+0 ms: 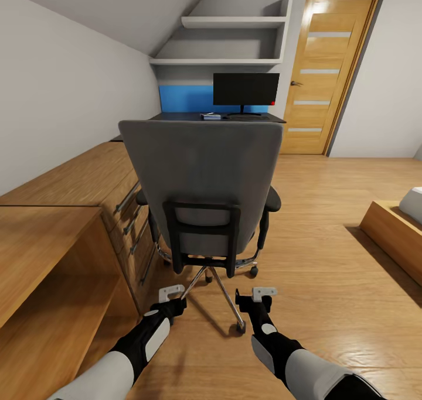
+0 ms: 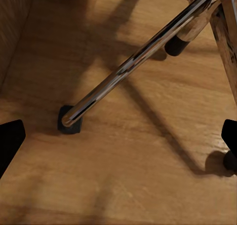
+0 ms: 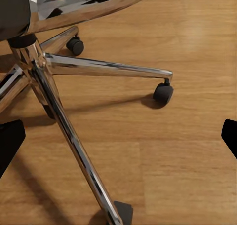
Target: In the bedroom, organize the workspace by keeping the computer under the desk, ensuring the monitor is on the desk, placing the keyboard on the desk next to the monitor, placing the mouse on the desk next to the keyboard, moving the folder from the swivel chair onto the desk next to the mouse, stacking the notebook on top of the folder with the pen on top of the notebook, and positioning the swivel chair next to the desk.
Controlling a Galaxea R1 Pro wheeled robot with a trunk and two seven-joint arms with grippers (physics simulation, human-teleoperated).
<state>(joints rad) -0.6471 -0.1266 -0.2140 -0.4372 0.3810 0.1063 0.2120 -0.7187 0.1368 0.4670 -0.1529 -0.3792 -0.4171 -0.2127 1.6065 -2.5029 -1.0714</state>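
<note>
- The swivel chair point(image 1: 202, 177) was seen from behind, standing on the wooden floor point(image 1: 328, 259) between the robot and the worktop point(image 1: 176, 117), well apart from the worktop's near edge.
- The step in hand was judged to be the positioning of the chair next to the worktop; whether the folder lay on the seat could not be told, the grey backrest hiding it.
- The next move was judged to call for a hold or push on the backrest, so that the chair would be rolled forward on its casters.
- The chair was shown with a grey padded back, black armrests and a chrome five-spoke base point(image 2: 133, 67), several black casters point(image 3: 163, 93) resting on the floor.
- The left claw point(image 1: 170, 293) and the right claw point(image 1: 263, 293) were held low behind the base, both spread and pinching nothing.
- On the worktop, the monitor point(image 1: 245, 89) stood before the blue back panel point(image 1: 184, 98); wooden drawers point(image 1: 88, 183) ran along the left wall.
</note>
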